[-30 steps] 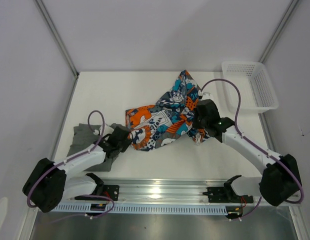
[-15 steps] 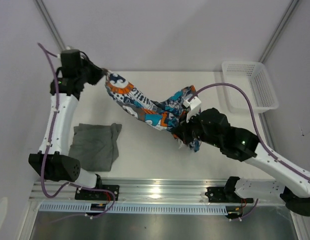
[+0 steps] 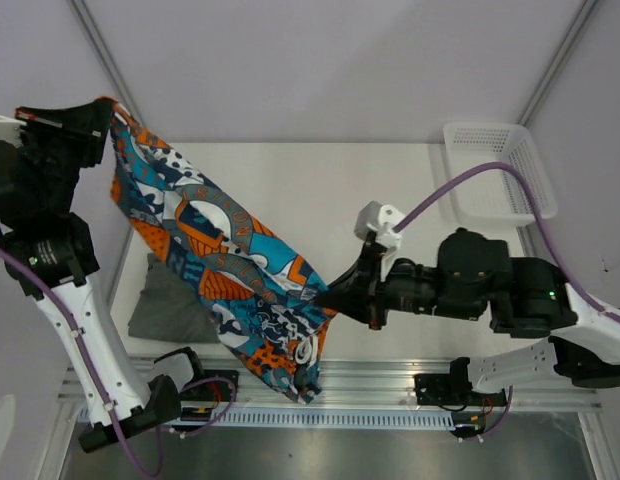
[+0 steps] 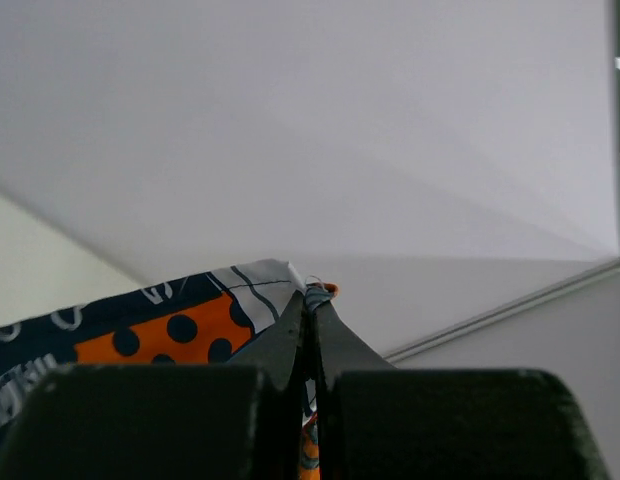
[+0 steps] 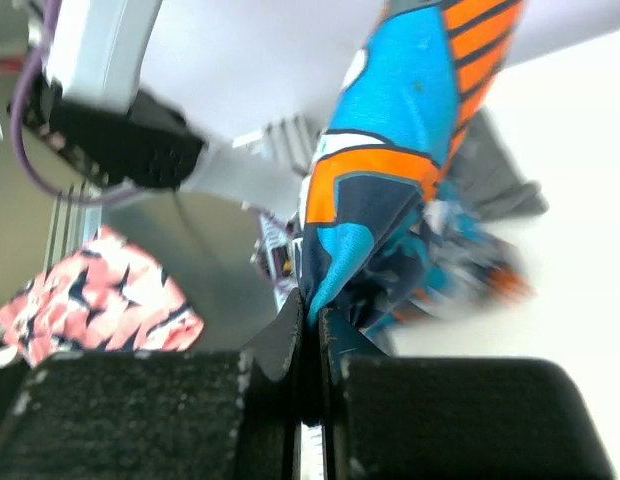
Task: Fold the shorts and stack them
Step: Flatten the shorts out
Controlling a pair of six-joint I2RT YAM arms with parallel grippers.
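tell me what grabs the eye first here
The patterned shorts hang stretched in the air, slanting across the left half of the top view. The left gripper pinches their upper corner high at far left, and the right gripper pinches them lower down, near the middle. Beneath them lie the dark grey shorts, and a white mesh basket sits at the far right corner.
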